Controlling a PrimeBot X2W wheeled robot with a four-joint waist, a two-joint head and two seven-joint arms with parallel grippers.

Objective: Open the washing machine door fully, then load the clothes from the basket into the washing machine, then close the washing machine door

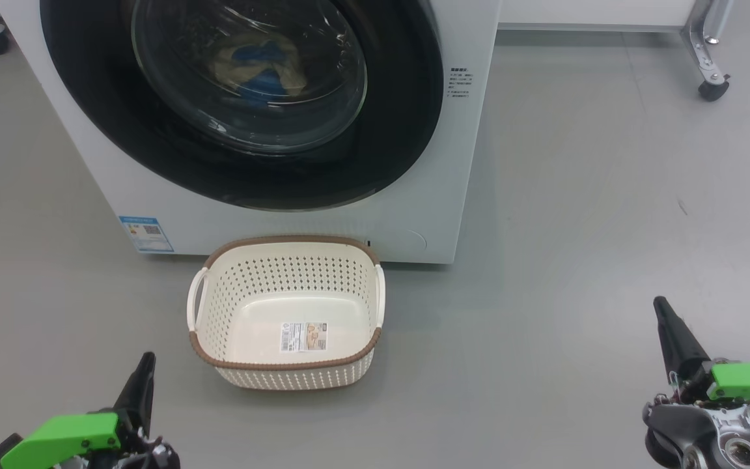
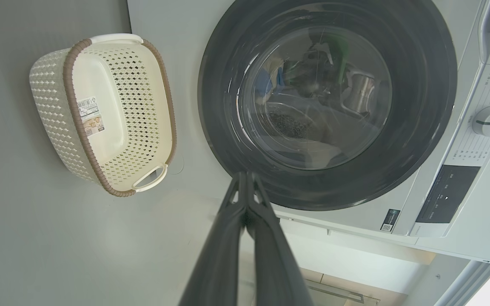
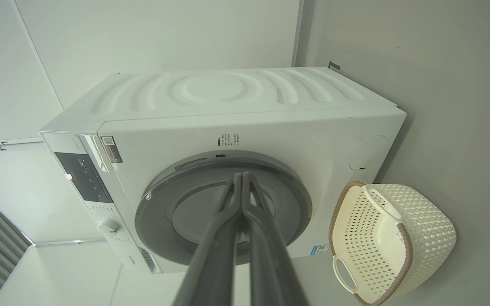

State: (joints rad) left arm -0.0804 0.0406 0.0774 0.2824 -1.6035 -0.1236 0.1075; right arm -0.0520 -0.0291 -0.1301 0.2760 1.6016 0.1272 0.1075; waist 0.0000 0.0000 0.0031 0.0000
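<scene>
Cream perforated plastic basket (image 1: 289,277) holds only a label (image 1: 303,337), cream-and-blue clothes (image 1: 263,66) lie behind the closed glass door (image 1: 404,130) of the white washing machine (image 1: 98,176), and left gripper (image 1: 147,358) and right gripper (image 1: 660,305) are each pinched together.

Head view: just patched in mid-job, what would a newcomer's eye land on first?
The large round door with glossy black rim and clear glass bowl dominates the top, closed on the big white washing machine, pale cream and bright blue clothes behind the glass. Below, on the grey floor, the small cream perforated basket with brown rim stands empty but for a label. The left gripper and right gripper sit shut at the lower corners, holding nothing.
</scene>
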